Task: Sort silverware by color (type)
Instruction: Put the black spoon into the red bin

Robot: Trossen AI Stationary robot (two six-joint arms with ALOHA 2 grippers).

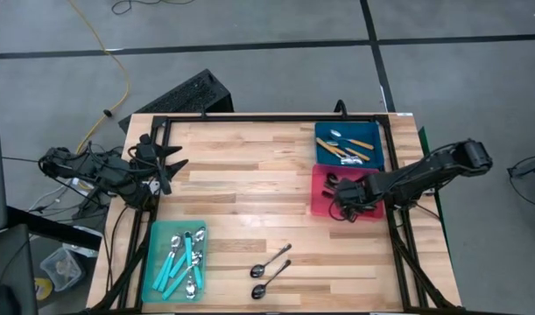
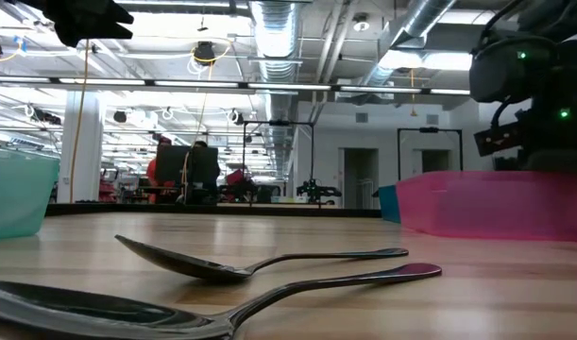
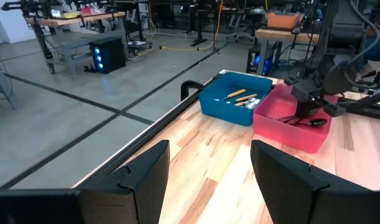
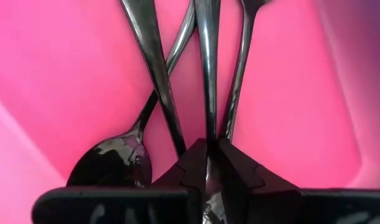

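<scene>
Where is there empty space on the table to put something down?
The bare wood between the teal bin and the pink bin is free. It is crowded inside the pink bin, where the right gripper works, and near the two dark spoons.

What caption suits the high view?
Right gripper lowered into the pink bin; two dark spoons remain on the table.

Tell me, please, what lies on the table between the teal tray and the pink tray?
In the high view, two dark metal spoons lie on bare wood between the teal tray and the pink tray, nearer the teal one; nothing else lies there.
</scene>
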